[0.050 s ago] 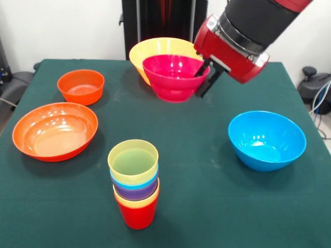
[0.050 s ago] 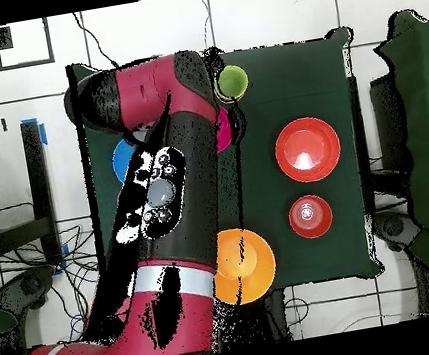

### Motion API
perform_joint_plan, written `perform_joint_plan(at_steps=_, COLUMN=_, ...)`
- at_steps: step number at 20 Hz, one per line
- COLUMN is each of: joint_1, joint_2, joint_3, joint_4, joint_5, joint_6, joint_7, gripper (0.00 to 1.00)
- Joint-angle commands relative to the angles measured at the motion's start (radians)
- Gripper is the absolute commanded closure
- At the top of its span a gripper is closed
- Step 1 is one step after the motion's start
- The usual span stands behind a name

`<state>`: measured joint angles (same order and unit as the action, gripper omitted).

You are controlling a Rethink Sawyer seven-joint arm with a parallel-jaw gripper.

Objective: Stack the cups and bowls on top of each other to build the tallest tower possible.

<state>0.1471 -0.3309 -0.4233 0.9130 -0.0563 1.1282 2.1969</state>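
The magenta bowl [image 1: 175,77] is held in the air above the tabletop [image 1: 207,206], in front of the large yellow bowl [image 1: 155,51] and clear of it. The end effector [image 1: 205,78] has its dark fingers straddling the bowl's three o'clock rim, one inside and one outside, apparently clamped on it. Travelling steadily from here should keep the bowl level. The tower [image 1: 135,183] of nested cups waits at six o'clock, well apart; centring the bowl over its pale yellow top cup [image 1: 133,161] looks essential.

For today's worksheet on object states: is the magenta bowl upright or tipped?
Upright: the magenta bowl has its opening facing up, with the gripper at its rim.
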Motion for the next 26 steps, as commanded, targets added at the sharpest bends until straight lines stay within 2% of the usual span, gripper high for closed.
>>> perform_joint_plan(at_steps=1, joint_1=-0.007, joint_2=0.079, joint_3=0.163, joint_4=-0.080, joint_5=-0.078, joint_6=-0.012, joint_7=-0.239, gripper=1.00)
perform_joint_plan(at_steps=7, joint_1=0.007, joint_2=0.100, joint_3=0.156, joint_4=-0.125, joint_5=-0.080, joint_6=0.028, joint_7=-0.222, gripper=1.00)
perform_joint_plan(at_steps=13, joint_1=-0.015, joint_2=0.116, joint_3=0.179, joint_4=-0.191, joint_5=-0.068, joint_6=0.082, joint_7=-0.308, gripper=1.00)
perform_joint_plan(at_steps=18, joint_1=-0.046, joint_2=0.139, joint_3=0.190, joint_4=-0.306, joint_5=-0.065, joint_6=0.207, joint_7=-0.430, gripper=1.00)
perform_joint_plan(at_steps=22, joint_1=-0.074, joint_2=0.194, joint_3=0.201, joint_4=-0.449, joint_5=-0.049, joint_6=0.293, joint_7=-0.484, gripper=1.00)
perform_joint_plan(at_steps=26, joint_1=-0.088, joint_2=0.228, joint_3=0.184, joint_4=-0.551, joint_5=-0.036, joint_6=0.374, joint_7=-0.523, gripper=1.00)
